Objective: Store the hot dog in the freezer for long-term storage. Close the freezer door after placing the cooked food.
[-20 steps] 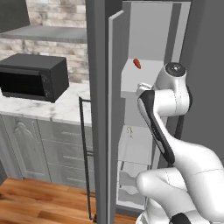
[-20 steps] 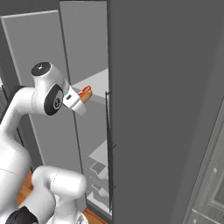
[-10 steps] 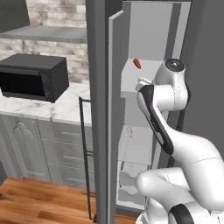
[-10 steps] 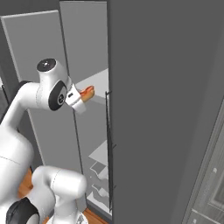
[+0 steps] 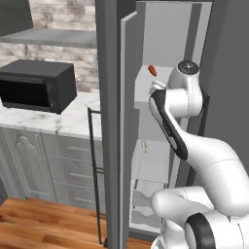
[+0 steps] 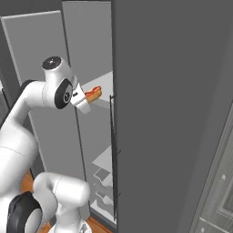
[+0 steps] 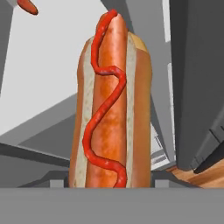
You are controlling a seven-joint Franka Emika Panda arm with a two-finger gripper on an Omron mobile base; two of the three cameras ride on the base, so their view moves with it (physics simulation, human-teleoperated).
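The hot dog is clamped lengthwise in the hand, its tip poking past the front edge of the open freezer at the height of a pale shelf, where a small orange-red tapered item already lies. So the pick-up looks done and the carry is nearly over, but the bun is not yet set down. What remains, I judge, is to release it inside, draw back, and swing the freezer door shut.
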